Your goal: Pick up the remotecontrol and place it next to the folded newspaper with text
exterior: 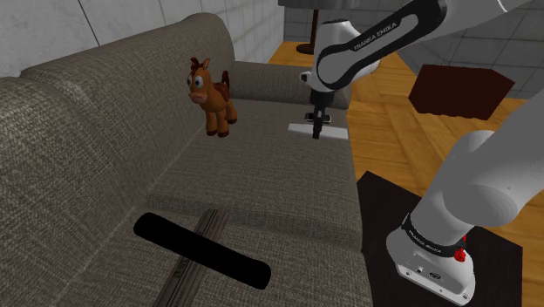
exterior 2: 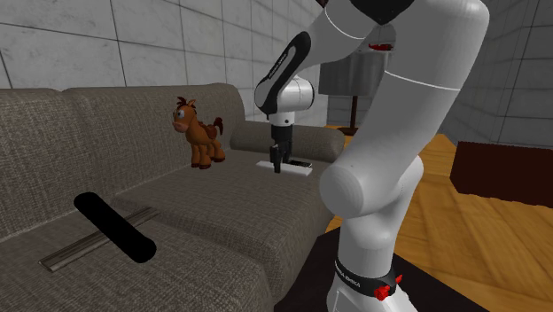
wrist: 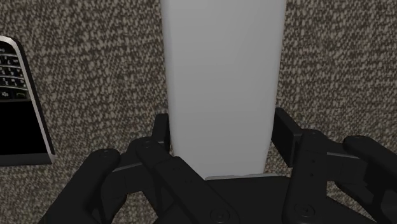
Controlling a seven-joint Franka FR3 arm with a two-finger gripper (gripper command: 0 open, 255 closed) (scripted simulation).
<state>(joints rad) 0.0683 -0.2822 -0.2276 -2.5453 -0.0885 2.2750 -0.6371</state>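
The gripper (wrist: 222, 127) had its two black fingers (wrist: 287, 132) clamped on the remote (wrist: 222, 63), one against each long edge near the middle of its length. The remote (drawn as a plain white slab) lay flat on the seat of the grey sofa (exterior: 105, 131), reaching out to both sides of the gripper. Just beside it, on the same cushion and not touching it, lay a black phone (wrist: 19, 95) with a keypad. A brown toy horse (exterior: 211, 96) stood against the backrest, to the shoulder view's left of the gripper. Well apart from the remote, on the nearer cushion, a flat grey strip (exterior: 209, 223) lay crossed by a black oblong shape (exterior: 200, 249).
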